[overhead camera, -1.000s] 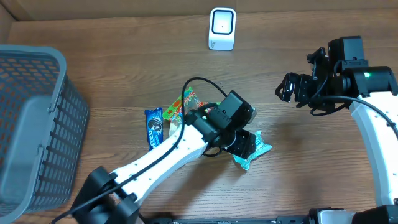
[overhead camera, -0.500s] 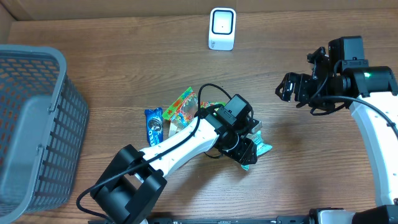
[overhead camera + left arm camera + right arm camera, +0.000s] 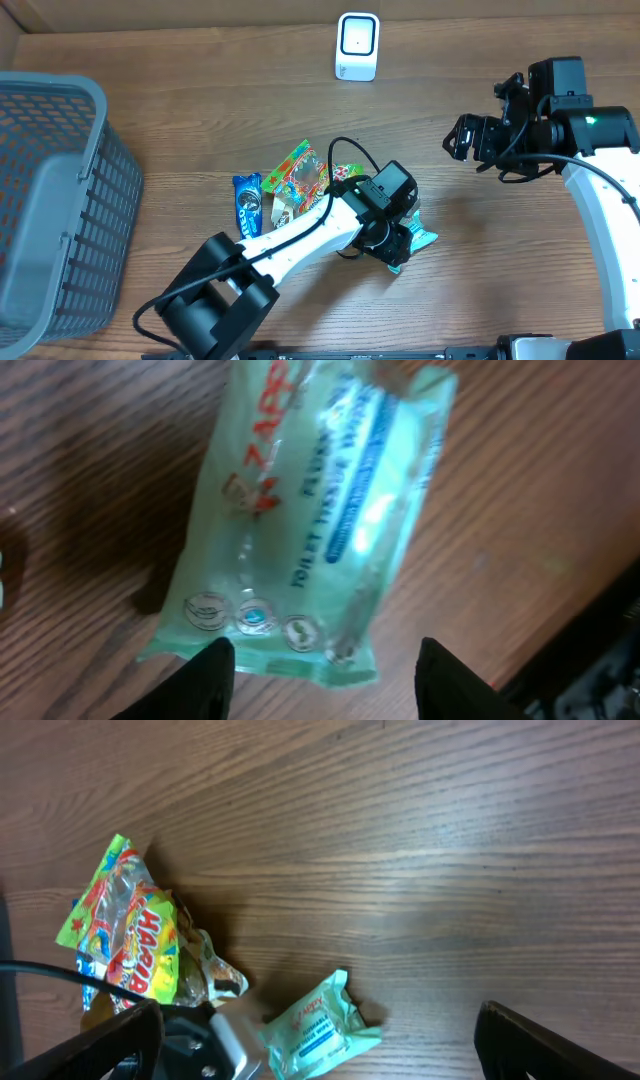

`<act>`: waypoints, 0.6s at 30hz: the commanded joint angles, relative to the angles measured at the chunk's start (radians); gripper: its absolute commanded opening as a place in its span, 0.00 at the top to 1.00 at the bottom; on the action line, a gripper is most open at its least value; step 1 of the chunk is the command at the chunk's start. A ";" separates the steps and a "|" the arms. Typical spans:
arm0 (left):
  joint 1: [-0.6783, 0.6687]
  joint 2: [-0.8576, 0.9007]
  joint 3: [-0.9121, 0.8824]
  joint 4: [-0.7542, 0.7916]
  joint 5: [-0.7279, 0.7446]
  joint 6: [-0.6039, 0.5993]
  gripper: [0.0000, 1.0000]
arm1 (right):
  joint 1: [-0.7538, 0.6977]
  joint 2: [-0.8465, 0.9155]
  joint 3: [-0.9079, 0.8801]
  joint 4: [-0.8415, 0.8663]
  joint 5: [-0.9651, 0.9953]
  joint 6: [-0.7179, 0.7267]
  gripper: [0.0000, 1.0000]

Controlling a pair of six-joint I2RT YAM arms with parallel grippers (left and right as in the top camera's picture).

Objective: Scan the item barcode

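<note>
1. The tissue pack lay flat on the table directly under the left claw. Its near end sat between the two fingers.
2. The pack's long axis ran from that near end away from the claw, leaning rightward in the wrist view. Its print ran along the same line.
3. The left claw stood partly apart, straddling the pack's end. A gap showed on the right finger's side, so nothing was gripped.
4. The right claw hung spread wide, holding nothing, well apart from the pack.
5. Compared with a second before, the left claw had shifted further over the pack. From above, only one teal end and a small teal corner showed beside it. The right claw had not moved.
</note>
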 commanded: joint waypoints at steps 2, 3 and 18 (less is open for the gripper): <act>-0.045 0.084 0.093 -0.068 -0.065 -0.021 0.49 | -0.001 -0.005 0.021 0.018 -0.005 -0.001 0.00; -0.056 0.105 0.121 -0.095 -0.084 -0.021 0.48 | -0.001 -0.005 0.021 0.019 -0.005 -0.001 0.00; -0.046 0.294 0.396 -0.388 -0.113 -0.019 0.96 | -0.001 -0.005 0.021 0.006 0.059 -0.001 0.00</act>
